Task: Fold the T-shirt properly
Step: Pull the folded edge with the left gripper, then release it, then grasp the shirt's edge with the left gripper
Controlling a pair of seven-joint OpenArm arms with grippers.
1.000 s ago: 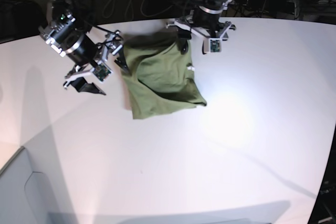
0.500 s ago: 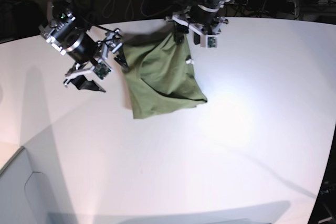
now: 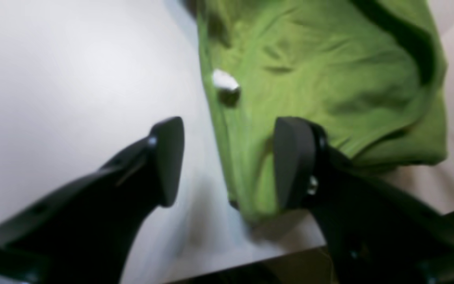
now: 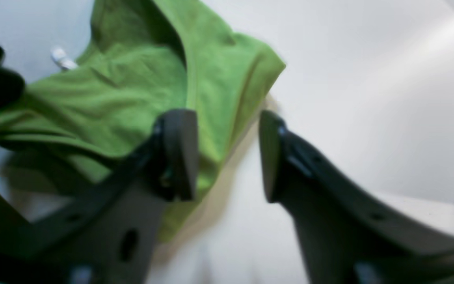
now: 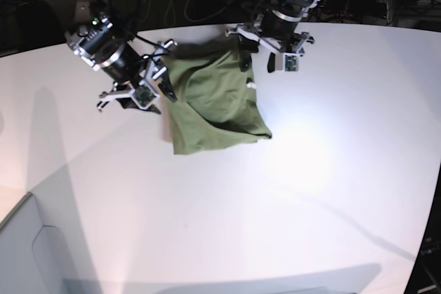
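On the white table (image 5: 331, 170), toward its far edge, lay the crumpled olive-green cotton T-shirt (image 5: 213, 105); our left gripper (image 3: 227, 159) and right gripper (image 4: 227, 154) straddled opposite edges, jaws parted, gripping nothing. We judged the step as grasping; next, closing on cloth
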